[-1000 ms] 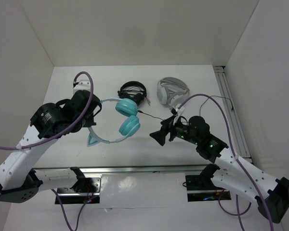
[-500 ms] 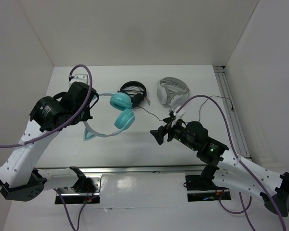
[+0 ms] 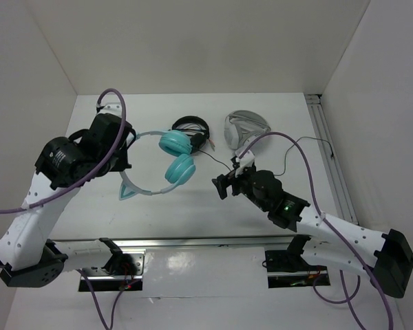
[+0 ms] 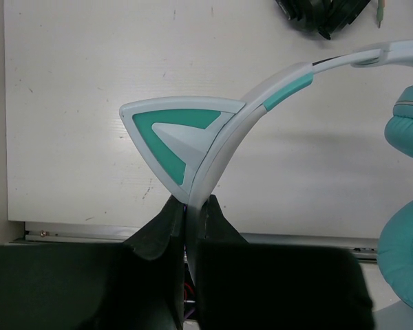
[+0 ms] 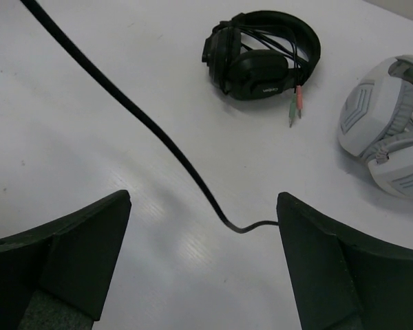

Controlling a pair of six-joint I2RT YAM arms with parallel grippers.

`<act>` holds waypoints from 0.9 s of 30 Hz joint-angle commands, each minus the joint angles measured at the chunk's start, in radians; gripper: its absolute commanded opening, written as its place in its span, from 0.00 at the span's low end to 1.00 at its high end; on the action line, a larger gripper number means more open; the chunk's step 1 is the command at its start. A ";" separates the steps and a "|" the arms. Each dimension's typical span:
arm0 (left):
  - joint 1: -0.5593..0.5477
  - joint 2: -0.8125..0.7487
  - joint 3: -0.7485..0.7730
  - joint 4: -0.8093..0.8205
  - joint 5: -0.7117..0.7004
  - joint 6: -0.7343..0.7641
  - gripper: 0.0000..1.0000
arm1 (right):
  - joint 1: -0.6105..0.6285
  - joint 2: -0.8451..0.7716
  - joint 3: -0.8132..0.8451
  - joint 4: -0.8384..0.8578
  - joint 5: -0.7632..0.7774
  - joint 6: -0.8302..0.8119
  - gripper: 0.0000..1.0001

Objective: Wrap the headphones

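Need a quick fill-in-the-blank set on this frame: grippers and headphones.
The left gripper is shut on the ____ of the teal headphones.
The right gripper is ____, the thin black cable passing between its jaws.
In the top view, the black headphones lie ____ of the white-grey headphones.
Missing: headband; open; left.

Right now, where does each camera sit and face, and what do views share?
Top external: above and behind, looking down on table; left hand, right hand show.
Left wrist: on left arm, facing along the hand shut on teal headphones.
Right wrist: on right arm, facing black cable between open fingers.
Shared: black headphones in all three.
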 commanded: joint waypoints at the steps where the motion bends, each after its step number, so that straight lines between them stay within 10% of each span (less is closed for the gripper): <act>1: 0.010 -0.026 0.041 0.048 0.015 -0.003 0.00 | -0.055 0.014 -0.035 0.240 -0.021 -0.044 0.92; 6: 0.019 -0.035 0.041 0.048 0.027 0.006 0.00 | -0.146 0.014 -0.126 0.395 -0.160 0.003 0.36; 11: 0.050 -0.044 0.041 0.048 0.016 0.007 0.00 | -0.155 0.023 -0.174 0.481 -0.169 0.025 0.13; 22: 0.050 -0.044 0.050 0.048 0.026 0.007 0.00 | -0.195 0.106 -0.190 0.578 -0.201 0.046 0.00; 27: 0.059 -0.035 -0.011 0.059 -0.166 -0.047 0.00 | -0.146 0.033 -0.143 0.333 -0.055 0.060 0.00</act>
